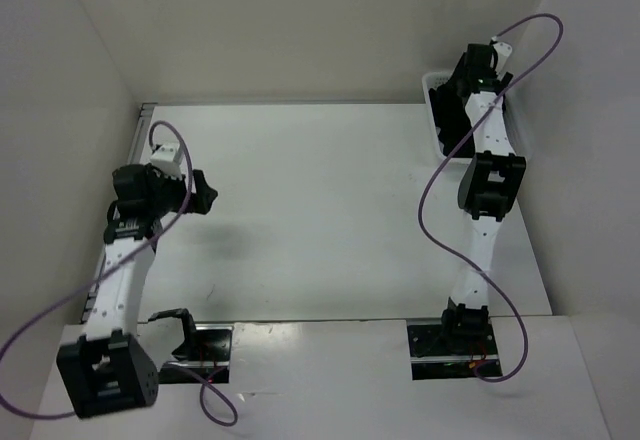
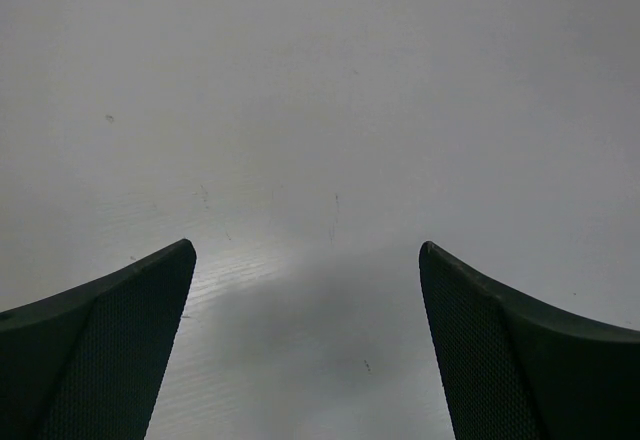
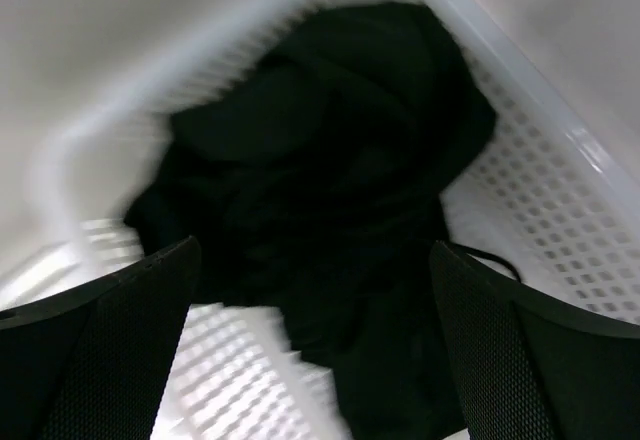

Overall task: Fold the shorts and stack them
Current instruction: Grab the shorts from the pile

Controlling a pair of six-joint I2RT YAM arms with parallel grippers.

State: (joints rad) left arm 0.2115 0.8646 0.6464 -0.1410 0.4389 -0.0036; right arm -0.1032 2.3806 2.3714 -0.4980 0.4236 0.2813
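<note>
Two arms, one garment. Shorts (image 3: 320,180): black, soft, bunched in a heap inside the white mesh basket (image 3: 560,220), which sits at the far right corner of the worktop (image 1: 300,200). Not lifted out, nothing folded or stacked; I judge the task to be at its very start.

Right gripper (image 3: 312,250): jaws spread wide, holding nothing, over the middle of the heap. The wrist view is blurred, so I cannot tell whether the fingertips touch the cloth. A thin dark cord (image 3: 497,260) lies on the basket floor beside the heap, probably the drawstring.

Left gripper (image 2: 305,250): also wide open and empty, over bare worktop on the left, well apart from the basket.

Risks, as judged:
- Pinching only a top fold. Loose cloth could slide out on the lift and drop back in.
- Closing too deep. Fingertips could catch the mesh holes, and the light basket might rise or drag with the shorts.
- The cord could snag in the lattice and tug the basket as the garment comes up.
- Lifted from mid-heap, the shorts would hang as a knot and be hard to spread flat for the left arm.
</note>
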